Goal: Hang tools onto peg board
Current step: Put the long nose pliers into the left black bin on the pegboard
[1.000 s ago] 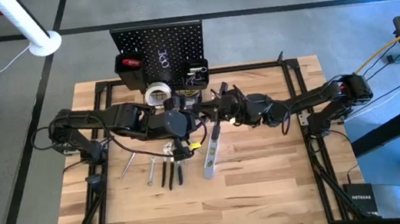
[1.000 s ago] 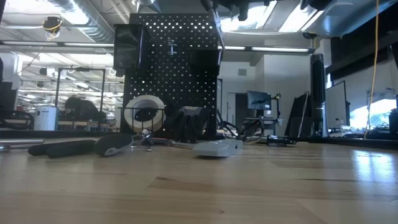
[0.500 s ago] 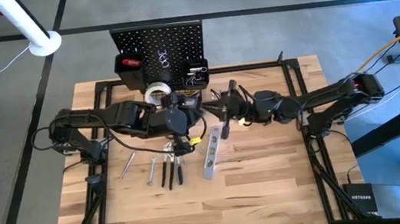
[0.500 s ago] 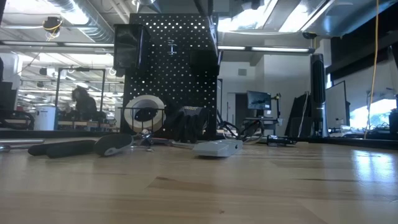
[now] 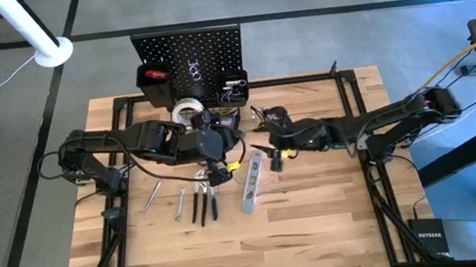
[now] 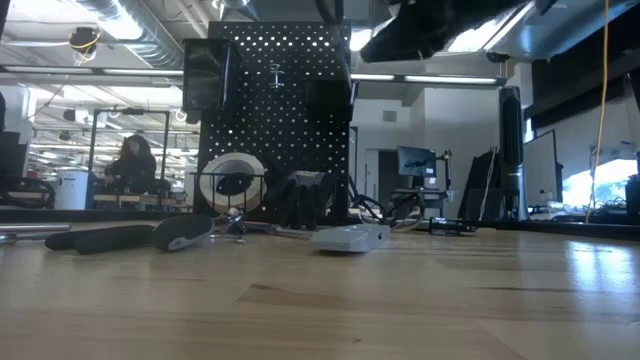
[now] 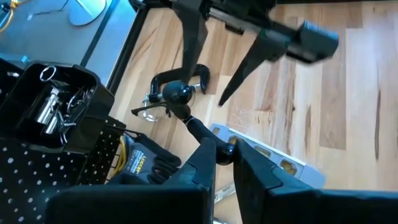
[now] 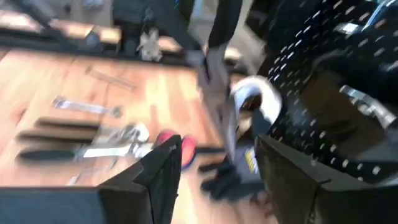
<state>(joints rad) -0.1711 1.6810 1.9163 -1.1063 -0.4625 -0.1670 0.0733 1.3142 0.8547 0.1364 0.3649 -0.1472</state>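
Observation:
A slim dark tool (image 7: 178,92) hangs in the air in front of the peg board (image 5: 188,52), with my left gripper (image 7: 225,149) shut on it. My right gripper (image 7: 214,81) is open just beyond the tool, facing its far end. In the high view the two grippers meet above the table's middle, left (image 5: 231,140) and right (image 5: 260,129). A pale tape roll (image 6: 232,178) and black gloves (image 6: 305,195) sit at the board's foot. The silver level (image 5: 251,182) lies flat on the table. My left gripper pinches the tool between its two fingertips. The fingers slant down and lie roughly along the tool. The tool sticks out past the fingertips, lifted clear of the table. My right gripper is up in the air, well above a black C-clamp that lies on the table.
Pliers and other small hand tools (image 5: 194,202) lie in a row on the wood left of the level. A bin on the board holds a red item (image 5: 155,73), another holds metal parts (image 7: 59,106). Bare tabletop lies toward the near edge.
My right gripper has opened. It has sunk a little and tipped up toward level, and it now shows at the top of the low view. The slim dark tool stays in my left gripper, which has kept its place.

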